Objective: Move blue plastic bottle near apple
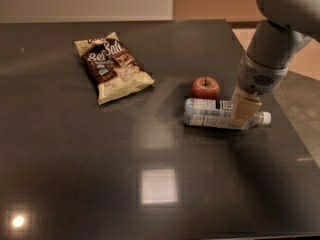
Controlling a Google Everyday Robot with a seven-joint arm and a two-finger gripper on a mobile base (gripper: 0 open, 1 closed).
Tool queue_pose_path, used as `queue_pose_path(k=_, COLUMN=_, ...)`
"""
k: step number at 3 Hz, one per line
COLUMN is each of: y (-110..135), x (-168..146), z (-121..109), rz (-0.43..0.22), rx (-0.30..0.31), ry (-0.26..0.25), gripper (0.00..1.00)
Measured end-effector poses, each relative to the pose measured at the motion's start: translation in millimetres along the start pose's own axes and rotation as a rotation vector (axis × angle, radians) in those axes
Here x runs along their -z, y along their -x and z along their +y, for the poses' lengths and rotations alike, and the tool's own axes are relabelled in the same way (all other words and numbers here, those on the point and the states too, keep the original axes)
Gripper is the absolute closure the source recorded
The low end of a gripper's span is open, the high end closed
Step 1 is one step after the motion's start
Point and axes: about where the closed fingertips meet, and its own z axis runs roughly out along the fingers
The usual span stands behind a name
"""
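Observation:
The blue plastic bottle lies on its side on the dark table, white cap pointing right. The small red apple stands just behind the bottle's left half, a small gap away. My gripper comes down from the upper right and is opening around the bottle near its cap end. One tan finger shows in front of the bottle; the other is hidden behind it.
A chip bag lies at the back left of the table. The table's right edge runs close to the bottle's cap. Bright light reflections show on the front of the tabletop.

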Motion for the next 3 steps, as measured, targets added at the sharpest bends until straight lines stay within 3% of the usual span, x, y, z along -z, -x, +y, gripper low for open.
queue_pose_path(k=1, y=3.7, x=-11.1, z=-0.9, rz=-0.027, rx=0.012, ry=0.015, gripper=0.13)
queue_pose_path(k=2, y=4.6, x=-11.3, z=-1.7, rz=-0.03, rx=0.013, ry=0.01, gripper=0.0)
queue_pose_path(k=3, y=4.7, x=-11.3, z=-1.8, rz=-0.03, rx=0.013, ry=0.01, gripper=0.0)
